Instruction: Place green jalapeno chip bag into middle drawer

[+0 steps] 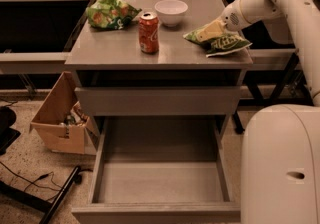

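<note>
The green jalapeno chip bag [223, 43] lies flat on the right side of the cabinet top [120, 50], olive green with a white edge. My gripper [210, 30] reaches in from the right and sits over the bag's left upper part, at or just above its surface. The middle drawer [160, 188] is pulled out below, a wide grey tray with low side walls and nothing inside.
An orange soda can [148, 32] stands mid-top, with a white bowl [171, 11] behind it. A puffy bright green bag [111, 13] lies at the back left. A closed drawer front [157, 100] is above the open drawer. A cardboard box [62, 118] stands on the floor at left. My white base [282, 168] is at the lower right.
</note>
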Action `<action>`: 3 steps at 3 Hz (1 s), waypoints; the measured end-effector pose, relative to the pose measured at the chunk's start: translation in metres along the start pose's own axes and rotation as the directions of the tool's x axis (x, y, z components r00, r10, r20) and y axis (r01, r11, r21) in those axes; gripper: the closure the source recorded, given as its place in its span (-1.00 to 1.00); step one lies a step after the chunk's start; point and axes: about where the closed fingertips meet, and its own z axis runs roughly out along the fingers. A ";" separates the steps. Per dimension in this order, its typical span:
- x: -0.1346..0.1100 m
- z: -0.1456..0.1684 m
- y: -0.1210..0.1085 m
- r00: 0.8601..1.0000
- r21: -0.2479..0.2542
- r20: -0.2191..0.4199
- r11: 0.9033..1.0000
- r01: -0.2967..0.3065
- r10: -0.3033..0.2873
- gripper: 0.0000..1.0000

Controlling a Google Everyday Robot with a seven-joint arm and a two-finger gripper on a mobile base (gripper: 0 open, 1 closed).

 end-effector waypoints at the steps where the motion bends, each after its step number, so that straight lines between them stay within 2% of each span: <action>1: 0.000 0.000 0.000 1.000 0.000 0.000 1.000 0.000 0.000 0.62; 2: 0.000 0.000 0.000 1.000 0.000 0.000 1.000 0.000 0.000 1.00; 3: 0.000 0.000 0.000 1.000 0.000 0.000 1.000 0.000 0.000 1.00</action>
